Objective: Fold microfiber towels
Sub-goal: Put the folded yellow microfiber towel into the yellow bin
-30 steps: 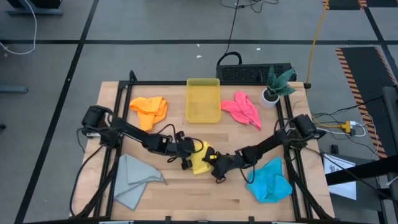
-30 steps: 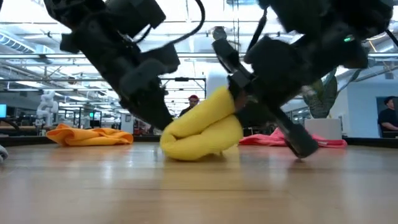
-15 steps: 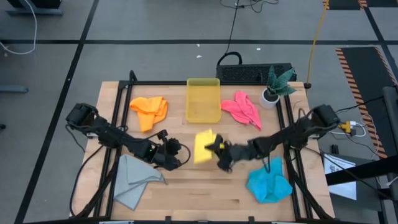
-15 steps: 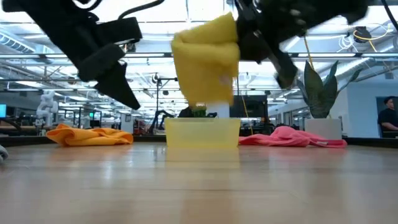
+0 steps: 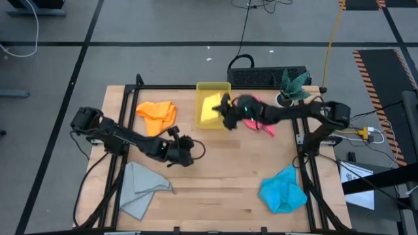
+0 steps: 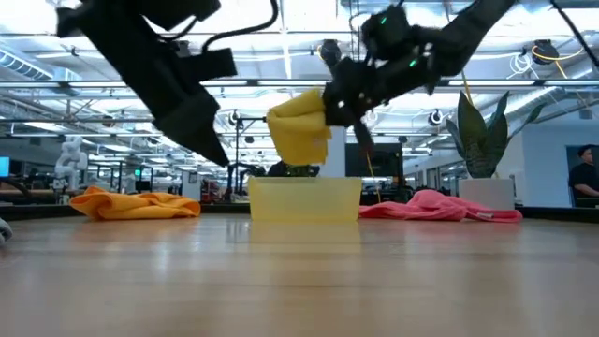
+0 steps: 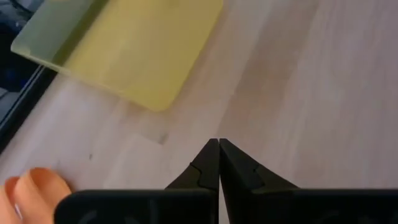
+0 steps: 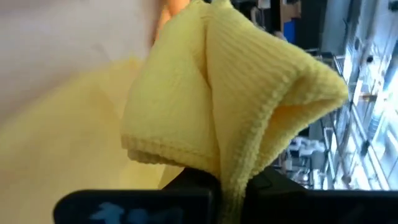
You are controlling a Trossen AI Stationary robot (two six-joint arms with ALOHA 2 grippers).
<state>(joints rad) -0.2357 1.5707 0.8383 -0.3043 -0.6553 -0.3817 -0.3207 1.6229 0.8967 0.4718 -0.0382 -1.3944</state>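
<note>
My right gripper (image 5: 226, 112) is shut on the folded yellow towel (image 5: 210, 106), which hangs in the air over the translucent yellow bin (image 5: 215, 124). In the low view the towel (image 6: 299, 131) is just above the bin's rim (image 6: 304, 183). My left gripper (image 5: 191, 156) hovers shut above bare wood left of the table's middle, its fingertips (image 7: 219, 149) together with nothing in them. The orange towel (image 5: 157, 115), pink towel (image 5: 256, 115), blue towel (image 5: 282, 190) and grey towel (image 5: 140, 189) lie loose on the table. My right gripper pinches the folded yellow towel between its two fingers at a bunched edge of several layers (image 8: 225, 167). The fingers come nearly level from the table's right. The towel is lifted clear, its folded bulk (image 6: 298, 140) drooping just ahead of the fingers above the bin.
A potted plant (image 5: 290, 88) stands at the far right corner, close to the right arm. The black frame rail (image 5: 215, 86) runs along the far edge behind the bin. Bare wood (image 5: 222, 176) lies between the grey and blue towels.
My right gripper has lifted the yellow towel off the table's middle and swung it up and toward the far edge, to above the bin. My left gripper has drawn away from the towel toward the table's left and risen a little.
</note>
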